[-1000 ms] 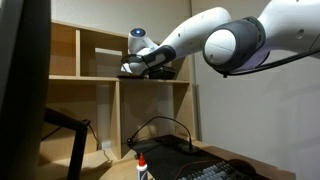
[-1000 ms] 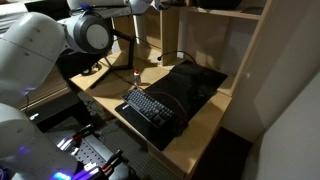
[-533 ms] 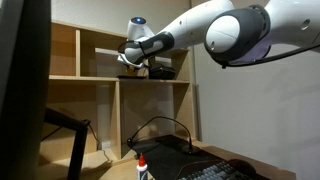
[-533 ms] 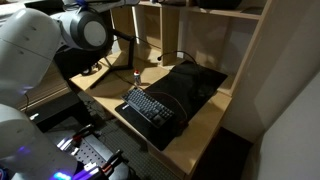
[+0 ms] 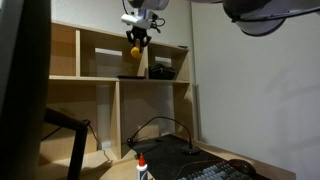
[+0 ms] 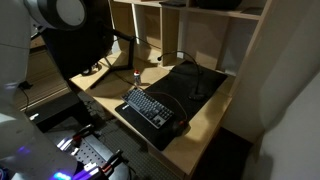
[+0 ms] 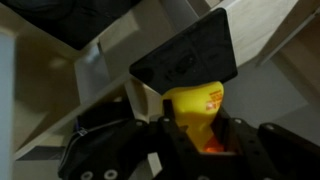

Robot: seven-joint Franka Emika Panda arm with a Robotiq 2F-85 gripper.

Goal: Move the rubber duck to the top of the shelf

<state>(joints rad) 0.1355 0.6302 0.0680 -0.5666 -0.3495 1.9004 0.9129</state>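
1. Reading an exterior view: the end effector [image 5: 136,40] points down near the top of the shelf [image 5: 100,78], closed on the rubber duck [image 5: 135,50]. The duck hangs in the air, below the front edge of the top board, touching no board. A black boxy object [image 5: 162,70] sits in the upper cubby just beside it.
2. Progress, as a judgement: the pick is done and the duck is up at height. What's left is getting over the top board, setting down, and releasing.
3. Hard to tell here: how far out the duck is from the shelf front. The arm is cut off at the frame's top edge.
4. In an exterior view of the table [image 6: 200,125], the arm fills much of the left side. End effector and duck are out of frame, and the shelf top is cropped. A keyboard [image 6: 150,108] and a white bottle [image 6: 135,74] sit below, not involved.
5. Wrist view: the duck [image 7: 195,112] is pinched between the fingers [image 7: 120,150], and the grip looks firm. The black boxy object [image 7: 185,60] partly blocks the view beyond. The picture is dim and blurred, and I can't pick out the top board.
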